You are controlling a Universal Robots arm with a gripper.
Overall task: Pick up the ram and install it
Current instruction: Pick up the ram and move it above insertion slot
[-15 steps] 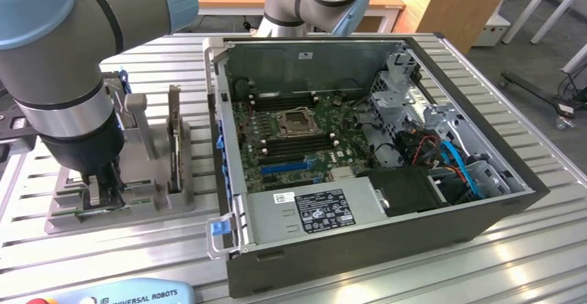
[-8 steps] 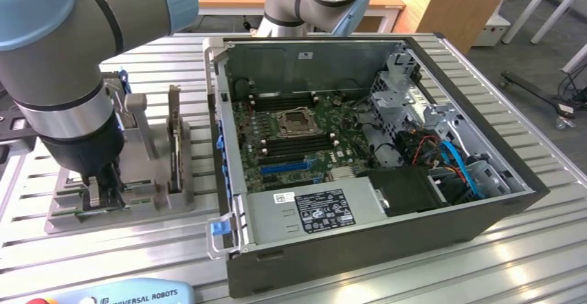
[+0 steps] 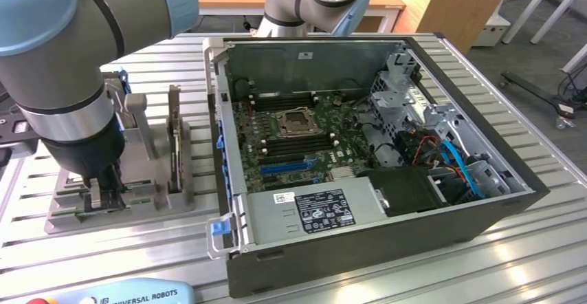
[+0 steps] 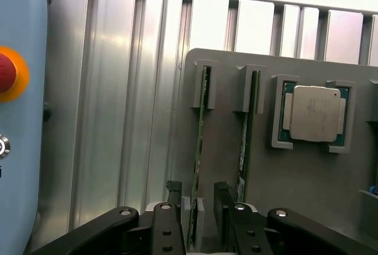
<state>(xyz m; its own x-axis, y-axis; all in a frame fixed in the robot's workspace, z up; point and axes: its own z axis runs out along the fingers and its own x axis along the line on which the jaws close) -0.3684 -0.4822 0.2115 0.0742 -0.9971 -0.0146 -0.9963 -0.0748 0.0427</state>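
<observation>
Standing on edge in a slot of the grey holder (image 4: 224,131) is the ram (image 4: 198,149), a thin green stick seen edge-on. My gripper (image 4: 198,199) is open and straddles the stick's near end, one black finger (image 4: 174,191) on each side with small gaps. A second ram stick (image 4: 245,143) stands in the neighbouring slot. In the exterior view my gripper (image 3: 99,195) is lowered onto the holder (image 3: 137,201) at the left of the open computer case (image 3: 367,146), and the stick it straddles shows beside the fingers. The motherboard's memory slots (image 3: 291,143) lie beside the processor socket (image 3: 295,120).
A square silver processor chip (image 4: 315,113) sits in the holder's pocket past the second stick. A blue teach pendant (image 3: 119,294) with a red button (image 4: 7,72) lies on the ribbed aluminium table (image 4: 118,90). Inside the case are a power supply (image 3: 312,211), drive cage (image 3: 403,91) and cables.
</observation>
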